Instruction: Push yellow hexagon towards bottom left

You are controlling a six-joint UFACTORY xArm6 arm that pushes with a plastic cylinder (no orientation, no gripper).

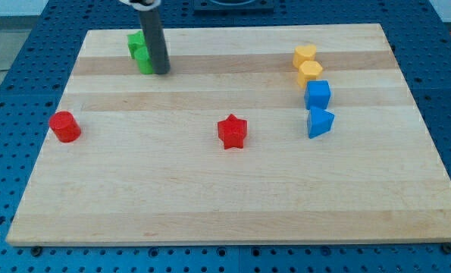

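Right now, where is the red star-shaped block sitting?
The red star-shaped block sits near the middle of the wooden board, apart from the rest; the blue blocks lie toward the view's right.

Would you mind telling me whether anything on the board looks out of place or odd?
Nothing stands out as damaged or spilled. My tip sits beside the green block at the view's top left, far from the yellow hexagon.

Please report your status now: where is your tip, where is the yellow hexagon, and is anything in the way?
My tip at the view's top left, beside green block. Yellow hexagon top right, untouched, far from tip. Red star lies toward bottom left, possibly in path.
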